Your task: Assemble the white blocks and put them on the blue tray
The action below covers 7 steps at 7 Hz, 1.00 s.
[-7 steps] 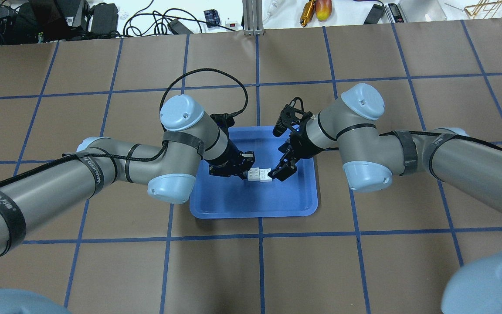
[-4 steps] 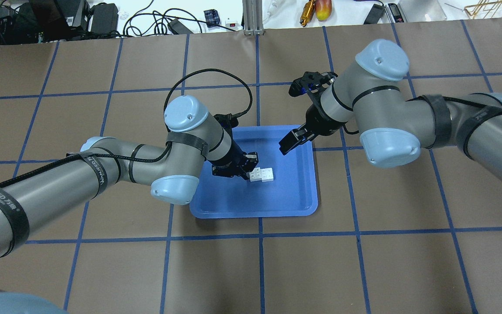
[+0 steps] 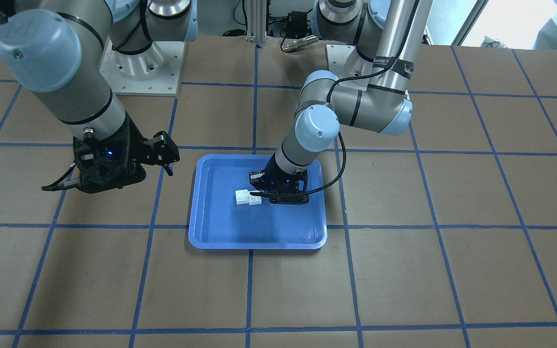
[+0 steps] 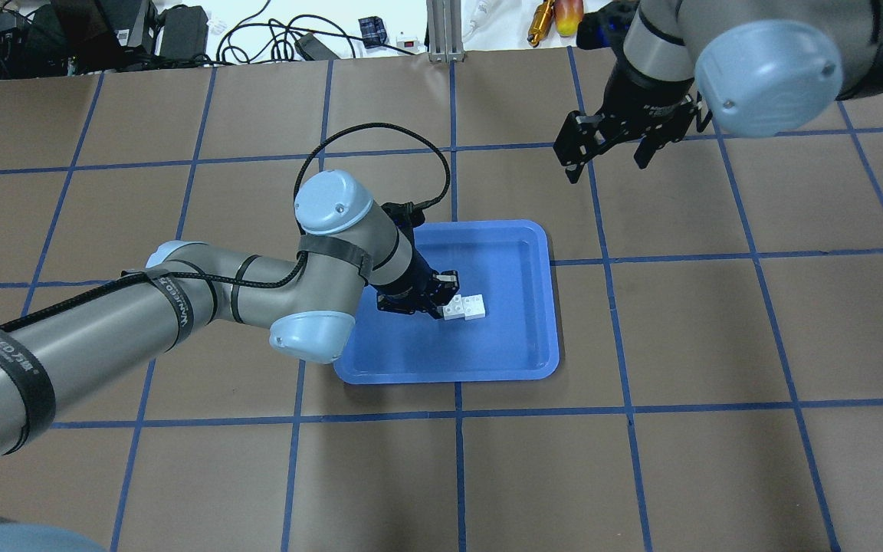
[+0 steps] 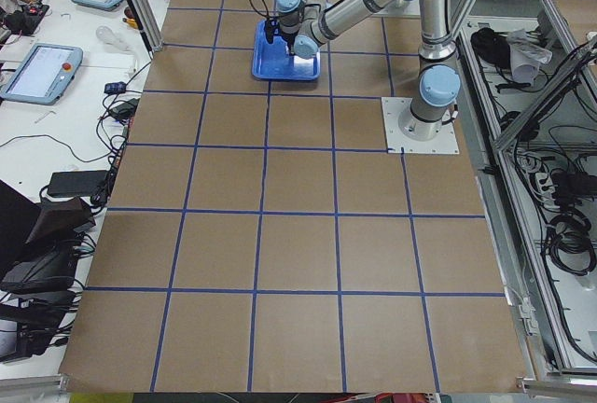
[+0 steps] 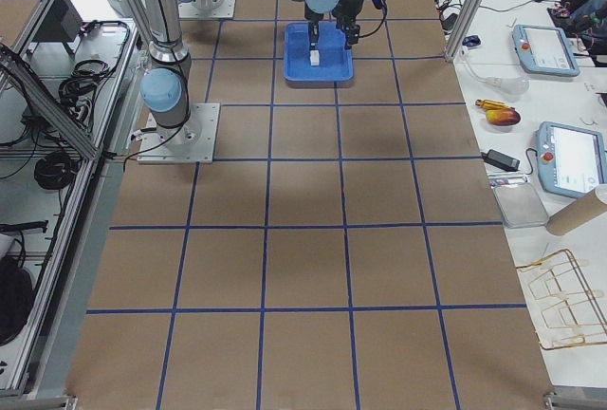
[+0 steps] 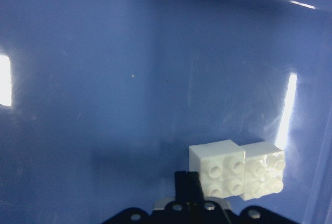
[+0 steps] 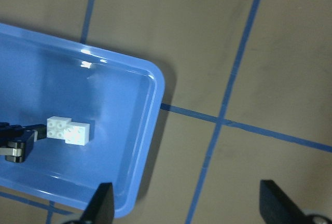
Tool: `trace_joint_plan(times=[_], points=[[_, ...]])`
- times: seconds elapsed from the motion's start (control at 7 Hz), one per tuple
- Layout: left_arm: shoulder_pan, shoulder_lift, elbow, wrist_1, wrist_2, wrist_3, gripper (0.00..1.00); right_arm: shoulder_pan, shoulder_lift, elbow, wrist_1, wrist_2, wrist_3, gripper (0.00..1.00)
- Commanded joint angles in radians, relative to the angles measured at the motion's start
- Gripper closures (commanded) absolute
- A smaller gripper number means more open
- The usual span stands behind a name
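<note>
The two white blocks are joined side by side and lie near the middle of the blue tray. They also show in the front view, the left wrist view and the right wrist view. My left gripper reaches low into the tray and is shut against the left block. One finger lies against its side and the other is hidden. My right gripper is open and empty, raised high beyond the tray's far right corner.
Brown table paper with blue grid tape surrounds the tray. A bench with cables and tools lies past the far edge, beside an aluminium post. The arm bases stand on the robot's side.
My right gripper left the blocks' right end, then lifted and swung away to the far right. My left gripper and the blocks shifted slightly right together.
</note>
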Motion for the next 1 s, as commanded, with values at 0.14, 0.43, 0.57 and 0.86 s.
trace_joint_plan(times=[0.14, 0.43, 0.57, 0.86], points=[[-0.01, 0.023, 0.006, 0.001, 0.017, 0.019, 1.0, -0.007, -0.06, -0.073, 0.16, -0.06, 0.177, 0.0], [0.002, 0.068, 0.11, -0.104, 0.168, 0.065, 1.0, -0.02, -0.066, -0.07, 0.184, -0.056, 0.283, 0.0], [0.031, 0.091, 0.18, -0.229, 0.177, 0.143, 1.0, -0.022, -0.068, -0.07, 0.187, -0.057, 0.291, 0.0], [0.124, 0.158, 0.277, -0.495, 0.203, 0.273, 1.0, -0.023, -0.08, -0.069, 0.21, -0.063, 0.399, 0.0]])
